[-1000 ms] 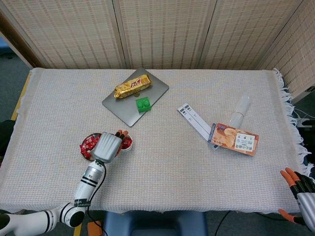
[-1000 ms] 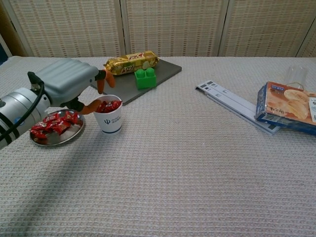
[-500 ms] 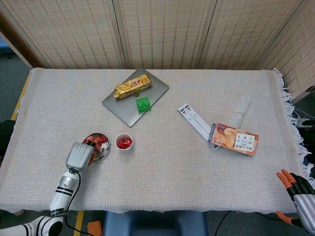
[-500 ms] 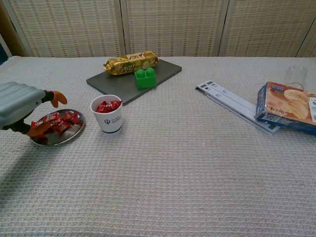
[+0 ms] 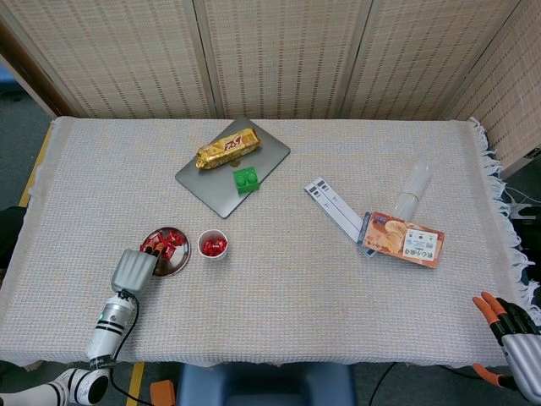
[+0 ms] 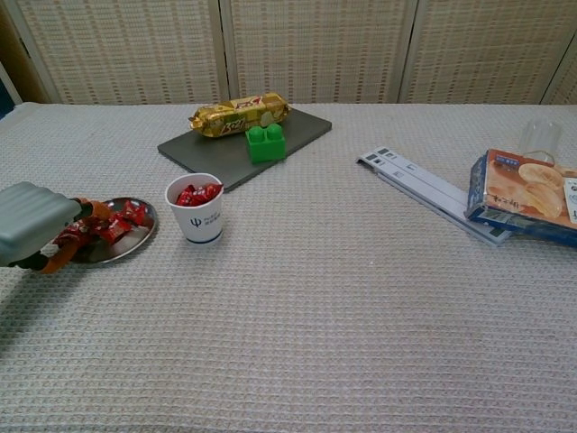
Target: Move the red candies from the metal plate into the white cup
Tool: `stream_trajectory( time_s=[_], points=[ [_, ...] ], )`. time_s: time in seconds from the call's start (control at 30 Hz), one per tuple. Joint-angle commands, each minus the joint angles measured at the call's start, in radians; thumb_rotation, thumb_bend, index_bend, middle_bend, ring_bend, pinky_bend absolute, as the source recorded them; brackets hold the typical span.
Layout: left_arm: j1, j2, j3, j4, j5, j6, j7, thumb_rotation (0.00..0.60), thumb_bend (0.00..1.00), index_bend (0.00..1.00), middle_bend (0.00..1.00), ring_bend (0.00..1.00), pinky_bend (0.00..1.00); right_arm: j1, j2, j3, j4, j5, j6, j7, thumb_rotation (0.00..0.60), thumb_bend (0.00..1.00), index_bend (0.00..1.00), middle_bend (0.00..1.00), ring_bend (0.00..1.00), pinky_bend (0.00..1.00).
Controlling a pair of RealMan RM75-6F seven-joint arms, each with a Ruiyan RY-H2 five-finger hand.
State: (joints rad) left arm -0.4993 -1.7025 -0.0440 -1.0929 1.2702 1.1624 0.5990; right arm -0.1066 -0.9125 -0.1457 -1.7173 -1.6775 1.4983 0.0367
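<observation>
Left hand: the grey robot hand [image 5: 133, 270] hung at the near-left rim of the round metal plate [image 6: 135, 240], its orange-tipped fingers [image 6: 56, 259] dipped among the sweets; whether they pinched one could not be told.
Right hand: only orange fingertips and a grey palm [image 5: 514, 330] showed at the table's near-right corner, fingers spread with nothing in them.
Red candies: a heap of red-wrapped candies [image 6: 115, 221] lay on the plate, and more red candies [image 6: 197, 193] filled the small white paper cup [image 6: 200, 219].
Cup: it stood upright just right of the plate, not touching it.
Far side: a gold-wrapped snack bar [image 5: 226, 148] and a green toy brick [image 5: 246, 179] sat on a dark grey slab [image 5: 214, 190].
Right side: an orange cracker box [image 5: 406, 239] lay across a white striped strip [image 5: 335, 208], beside a clear plastic cup [image 5: 413, 186] on its side.
Surface: a pale woven tablecloth [image 5: 287, 296] covered the table.
</observation>
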Motion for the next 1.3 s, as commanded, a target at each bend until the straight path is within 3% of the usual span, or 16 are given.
stream_trajectory(
  time_s=[0.03, 0.17, 0.37, 1.0, 1.3],
  points=[
    [-0.004, -0.012, -0.004, 0.016, 0.007, -0.003, 0.009, 0.6, 0.43, 0.27, 0.33, 0.76, 1.0, 0.001, 0.0, 0.0, -0.001, 0.002, -0.001, 0.0, 0.6, 0.04, 0.0, 0.0, 0.0, 0.08],
    [-0.003, -0.016, -0.008, 0.023, 0.013, 0.003, 0.017, 0.6, 0.43, 0.36, 0.43, 0.76, 1.0, 0.001, 0.001, 0.001, 0.0, 0.004, 0.0, 0.002, 0.6, 0.04, 0.0, 0.0, 0.0, 0.08],
    [0.001, -0.01, -0.01, 0.018, 0.013, -0.001, 0.032, 0.6, 0.43, 0.45, 0.49, 0.76, 1.0, 0.002, 0.001, 0.001, -0.001, 0.004, -0.002, 0.0, 0.6, 0.04, 0.0, 0.0, 0.0, 0.08],
    [0.004, 0.023, -0.021, -0.045, 0.034, 0.019, 0.071, 0.6, 0.44, 0.56, 0.61, 0.77, 1.0, 0.002, 0.002, 0.0, 0.0, 0.002, 0.0, 0.004, 0.6, 0.04, 0.0, 0.0, 0.0, 0.08],
    [-0.008, 0.079, -0.039, -0.163, 0.061, 0.048, 0.104, 0.6, 0.44, 0.57, 0.62, 0.77, 1.0, 0.004, 0.002, -0.001, -0.001, 0.002, -0.005, 0.003, 0.6, 0.04, 0.0, 0.0, 0.0, 0.08]
  ],
)
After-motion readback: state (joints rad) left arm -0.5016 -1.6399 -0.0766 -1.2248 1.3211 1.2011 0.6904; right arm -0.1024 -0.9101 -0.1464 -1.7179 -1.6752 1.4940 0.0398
